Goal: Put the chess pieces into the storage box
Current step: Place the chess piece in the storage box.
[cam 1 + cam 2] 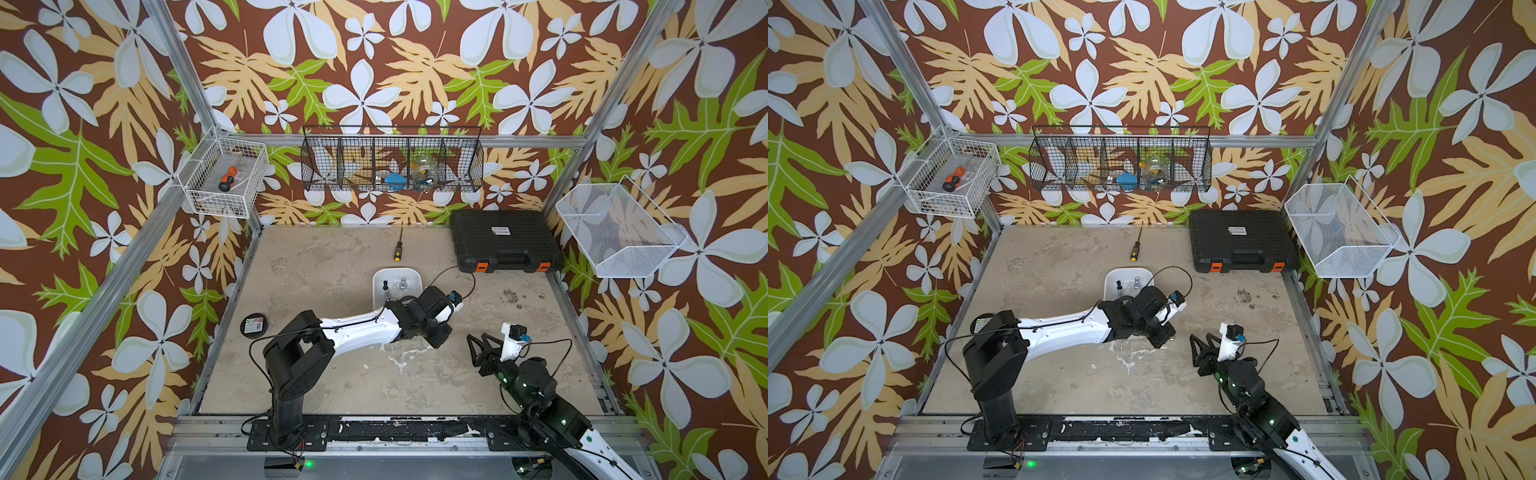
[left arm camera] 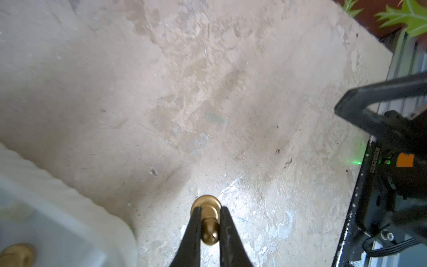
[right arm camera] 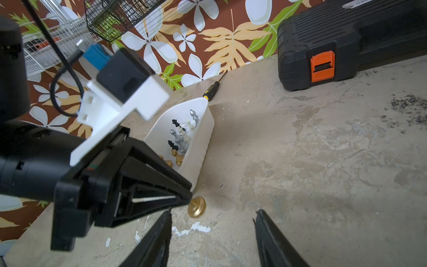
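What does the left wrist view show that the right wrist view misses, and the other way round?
Only the left wrist view: the gold pawn seen stem and head, pinched between the shut left gripper, and the right gripper from outside.
Only the right wrist view: silver, black and cream chess pieces in the storage box, the screwdriver, the black case, and the right gripper's open jaws.
Both views: the held pawn, the box, a gold piece inside it, and the table.
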`<action>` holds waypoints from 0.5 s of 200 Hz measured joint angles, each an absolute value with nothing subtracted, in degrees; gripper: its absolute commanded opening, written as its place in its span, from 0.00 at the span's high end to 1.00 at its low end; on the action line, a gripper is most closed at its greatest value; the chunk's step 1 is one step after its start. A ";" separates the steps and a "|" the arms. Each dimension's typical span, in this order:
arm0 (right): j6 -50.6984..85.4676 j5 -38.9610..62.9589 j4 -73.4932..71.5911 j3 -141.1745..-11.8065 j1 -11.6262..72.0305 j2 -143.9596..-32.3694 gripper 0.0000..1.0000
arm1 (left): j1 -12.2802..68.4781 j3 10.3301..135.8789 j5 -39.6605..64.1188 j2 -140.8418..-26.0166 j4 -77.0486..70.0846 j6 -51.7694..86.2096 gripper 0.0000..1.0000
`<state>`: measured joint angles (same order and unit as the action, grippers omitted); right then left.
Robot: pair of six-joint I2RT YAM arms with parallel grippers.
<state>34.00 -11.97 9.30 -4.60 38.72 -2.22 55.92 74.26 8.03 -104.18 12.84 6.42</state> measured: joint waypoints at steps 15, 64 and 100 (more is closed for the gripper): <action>33.23 -10.48 8.19 -4.21 38.70 -2.04 0.41 | 54.04 75.59 8.27 -102.28 13.28 7.40 0.95; 31.27 -5.93 6.02 -3.55 38.72 -4.89 0.41 | 46.78 79.20 6.96 -101.91 15.79 9.47 0.95; 31.05 -4.84 5.63 -3.42 38.72 -5.43 0.41 | 44.29 78.67 5.61 -102.48 17.10 10.39 0.95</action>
